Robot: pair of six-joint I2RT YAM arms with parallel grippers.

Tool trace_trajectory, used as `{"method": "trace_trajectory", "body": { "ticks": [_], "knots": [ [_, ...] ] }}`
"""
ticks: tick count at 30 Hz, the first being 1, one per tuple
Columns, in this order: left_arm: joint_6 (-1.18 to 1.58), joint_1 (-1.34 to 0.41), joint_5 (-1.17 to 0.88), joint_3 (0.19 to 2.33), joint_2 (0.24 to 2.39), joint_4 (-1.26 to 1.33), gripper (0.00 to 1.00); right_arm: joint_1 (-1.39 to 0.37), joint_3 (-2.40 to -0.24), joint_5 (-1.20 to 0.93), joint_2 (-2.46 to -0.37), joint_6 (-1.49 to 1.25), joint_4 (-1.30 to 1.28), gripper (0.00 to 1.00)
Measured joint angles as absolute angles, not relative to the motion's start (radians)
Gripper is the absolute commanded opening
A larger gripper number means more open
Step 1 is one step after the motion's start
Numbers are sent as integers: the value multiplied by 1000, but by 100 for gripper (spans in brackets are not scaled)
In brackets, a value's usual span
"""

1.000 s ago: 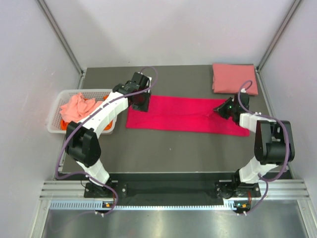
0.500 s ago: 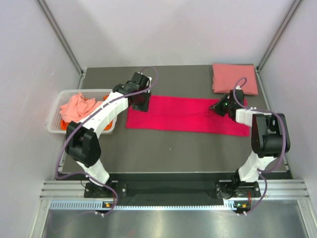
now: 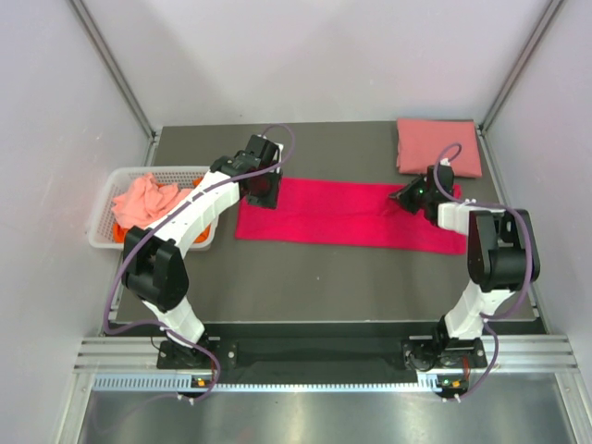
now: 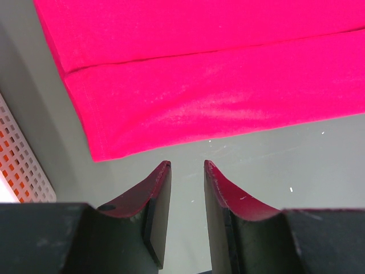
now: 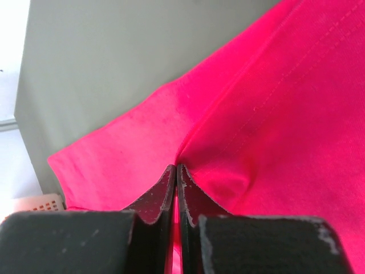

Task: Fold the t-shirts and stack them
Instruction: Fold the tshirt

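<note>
A bright magenta-red t-shirt (image 3: 347, 213) lies as a long folded strip across the middle of the table. My right gripper (image 3: 404, 200) is shut on a pinch of its cloth (image 5: 228, 142) near the strip's right end; a crease rises to the fingertips. My left gripper (image 4: 187, 165) hovers open just off the strip's left corner (image 4: 102, 149), with bare table between the fingers. In the top view it (image 3: 262, 190) sits at the strip's left end. A salmon pink t-shirt (image 3: 437, 146) lies folded at the back right. A pale coral shirt (image 3: 143, 199) is bunched in the basket over orange cloth (image 3: 118, 236).
The white slotted basket (image 3: 104, 242) stands off the table's left side, its wall (image 4: 20, 165) showing in the left wrist view. Grey booth walls close in on three sides. The table's right edge (image 3: 507, 213) runs close to the right arm.
The right gripper has shifted slightly back along the strip's right end, and its arm has swung in. The left arm has not moved.
</note>
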State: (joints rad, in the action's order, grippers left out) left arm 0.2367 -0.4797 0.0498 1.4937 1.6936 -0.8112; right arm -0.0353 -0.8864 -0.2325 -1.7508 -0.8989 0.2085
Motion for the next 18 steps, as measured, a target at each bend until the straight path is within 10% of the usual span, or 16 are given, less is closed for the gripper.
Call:
{"method": "trace_trajectory", "body": {
  "ticks": [8,18],
  "knots": [
    [237,-480,49,1494,1694,-812,35,-36,-860,-226,-1763,-964,292,0],
    [238,-480,36,1494,1694,-812,38,-37,-860,-258,-1775,-962,301,30]
  ]
}}
